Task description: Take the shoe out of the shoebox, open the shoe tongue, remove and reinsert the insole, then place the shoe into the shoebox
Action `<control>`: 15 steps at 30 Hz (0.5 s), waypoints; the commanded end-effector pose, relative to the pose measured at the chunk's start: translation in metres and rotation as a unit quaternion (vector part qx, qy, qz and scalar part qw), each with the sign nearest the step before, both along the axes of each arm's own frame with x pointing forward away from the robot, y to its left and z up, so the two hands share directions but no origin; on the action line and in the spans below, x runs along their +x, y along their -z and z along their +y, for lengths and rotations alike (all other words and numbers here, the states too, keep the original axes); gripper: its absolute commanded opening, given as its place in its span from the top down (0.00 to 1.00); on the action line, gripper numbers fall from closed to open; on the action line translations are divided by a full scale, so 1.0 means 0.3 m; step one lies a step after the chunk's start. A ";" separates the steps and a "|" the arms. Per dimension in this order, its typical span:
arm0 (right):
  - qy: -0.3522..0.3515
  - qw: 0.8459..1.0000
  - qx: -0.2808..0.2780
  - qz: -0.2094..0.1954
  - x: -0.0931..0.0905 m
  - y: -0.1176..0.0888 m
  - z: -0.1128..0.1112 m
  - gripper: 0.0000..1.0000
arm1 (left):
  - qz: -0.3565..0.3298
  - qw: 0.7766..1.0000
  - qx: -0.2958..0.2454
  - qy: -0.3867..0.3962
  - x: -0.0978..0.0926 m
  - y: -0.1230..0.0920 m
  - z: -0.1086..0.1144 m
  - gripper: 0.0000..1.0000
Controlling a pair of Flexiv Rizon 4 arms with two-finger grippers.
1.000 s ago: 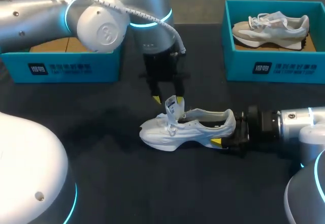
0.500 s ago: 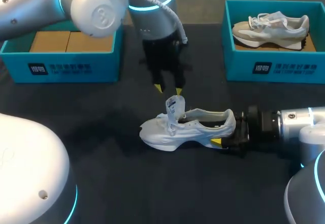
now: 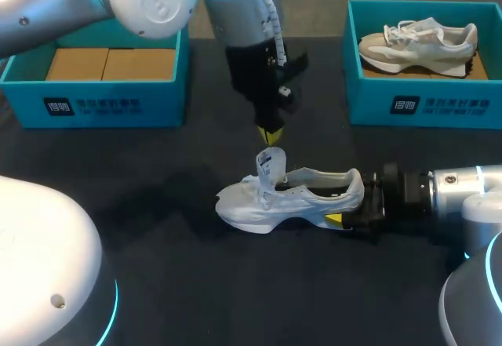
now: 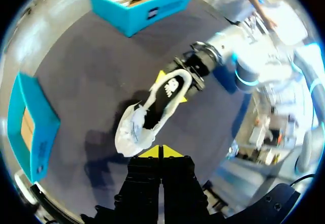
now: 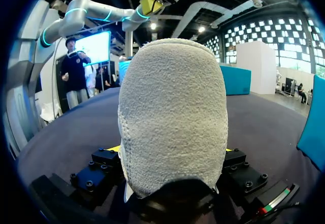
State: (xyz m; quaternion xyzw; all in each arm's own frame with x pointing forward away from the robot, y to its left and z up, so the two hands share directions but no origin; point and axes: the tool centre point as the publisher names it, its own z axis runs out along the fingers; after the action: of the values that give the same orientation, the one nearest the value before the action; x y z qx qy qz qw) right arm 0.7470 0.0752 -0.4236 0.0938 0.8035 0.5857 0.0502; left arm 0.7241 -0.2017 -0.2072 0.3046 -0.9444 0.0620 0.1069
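Observation:
A white shoe point(image 3: 290, 198) lies on its sole mid-table, toe pointing left, its tongue point(image 3: 271, 163) standing upright. My right gripper point(image 3: 349, 203) comes in from the right and is shut on the shoe's heel; in the right wrist view the heel point(image 5: 172, 112) fills the space between the fingers of that gripper point(image 5: 172, 153). Just above the tongue hangs my left gripper point(image 3: 271, 134), shut with its yellow tips together and holding nothing. In the left wrist view the left gripper point(image 4: 160, 152) looks down into the shoe point(image 4: 152, 107), where the dark insole point(image 4: 170, 88) shows.
A teal shoebox point(image 3: 102, 104) with a cardboard bottom stands at the back left. At the back right, another teal box point(image 3: 423, 109) holds a grey-beige shoe point(image 3: 420, 40). Dark tablecloth lies bare in front of the white shoe.
My left gripper rose away from the shoe and shut its fingers. The tongue stays upright. The right arm and the shoe have not moved.

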 end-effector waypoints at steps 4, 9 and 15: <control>0.000 1.000 -0.001 0.000 -0.001 0.001 0.002 1.00 | -0.019 0.956 0.001 0.293 -0.010 -0.015 -0.023 1.00; 0.000 1.000 -0.001 0.000 -0.001 0.001 0.002 1.00 | -0.029 0.948 0.024 0.315 -0.015 -0.010 -0.020 1.00; 0.000 1.000 -0.001 0.000 -0.001 0.001 0.002 1.00 | -0.029 0.948 0.024 0.315 -0.015 -0.010 -0.020 1.00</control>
State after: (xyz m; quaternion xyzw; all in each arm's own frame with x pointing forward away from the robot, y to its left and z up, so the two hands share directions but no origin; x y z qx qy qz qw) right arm 0.7470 0.0753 -0.4236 0.0938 0.8035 0.5857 0.0501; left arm 0.7171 -0.2015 -0.2065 0.0496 -0.9940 0.0338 0.0909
